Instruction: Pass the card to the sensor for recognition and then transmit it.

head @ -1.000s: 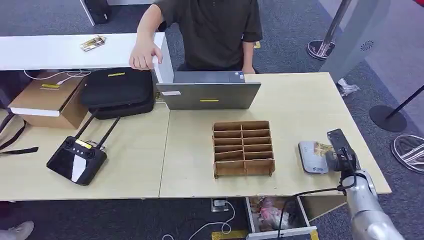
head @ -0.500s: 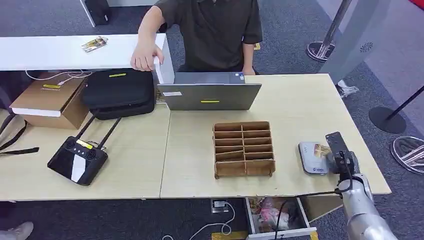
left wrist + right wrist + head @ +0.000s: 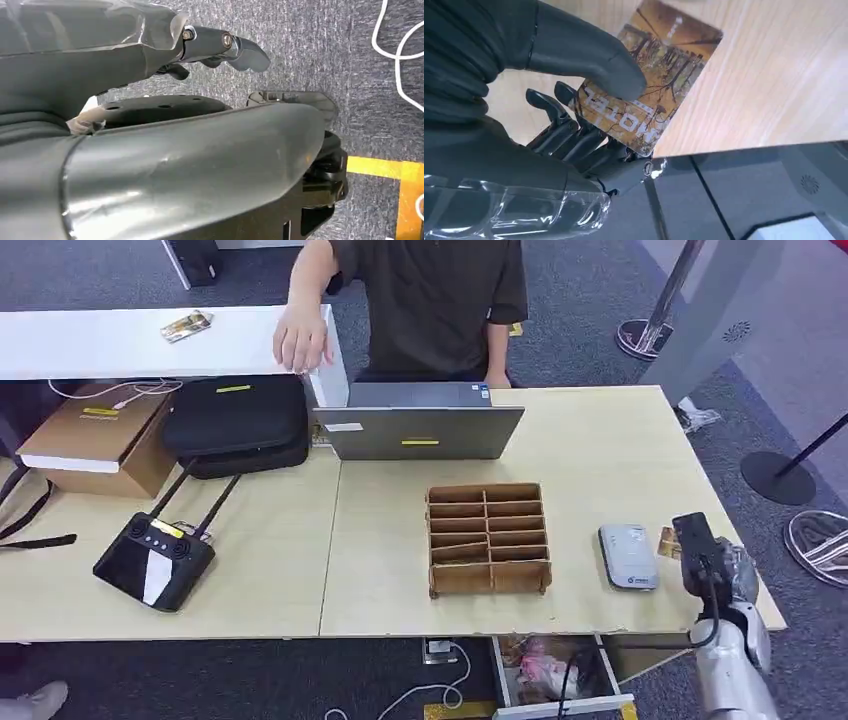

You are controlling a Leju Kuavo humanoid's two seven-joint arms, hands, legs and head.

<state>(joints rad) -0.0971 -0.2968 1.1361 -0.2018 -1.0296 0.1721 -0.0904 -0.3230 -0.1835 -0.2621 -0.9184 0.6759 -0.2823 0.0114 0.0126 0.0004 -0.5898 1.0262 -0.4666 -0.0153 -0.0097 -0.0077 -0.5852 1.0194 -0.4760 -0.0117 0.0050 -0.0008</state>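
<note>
**A:** One hotel key card point(image 3: 651, 87) is pinched in the right hand point(image 3: 589, 115): the thick thumb presses on its printed face and the darker fingers point(image 3: 574, 137) curl beneath it. Where does it sit relative to the sensor?

**B:** In the head view the right hand point(image 3: 712, 558) hovers over the table's point(image 3: 600, 440) right edge, just beside the grey card reader point(image 3: 628, 555) but no longer above it. A second ago the card overlapped the reader's far end; now the card point(image 3: 668, 542) shows clear of it, to the reader's right.

**A:** What does that shift mean for the task?

**B:** Judged from these views, the recognition pass may not be finished: the arm has moved off the reader with the card still held. After recognition comes the transmission, presumably a hand-off to the person point(image 3: 430, 300) seated behind the laptop point(image 3: 420, 430), or a placement in the wooden slotted organiser point(image 3: 487, 537); the pictures do not settle which.

**A:** Has anything else changed?

**B:** The person's hand point(image 3: 300, 340) is still at the corner of the white counter point(image 3: 120, 340).

**A:** And the left hand?

**B:** The left hand point(image 3: 220, 45) hangs over grey carpet. Its fingers are partly extended and nothing shows in them, so I read it as empty.
</note>
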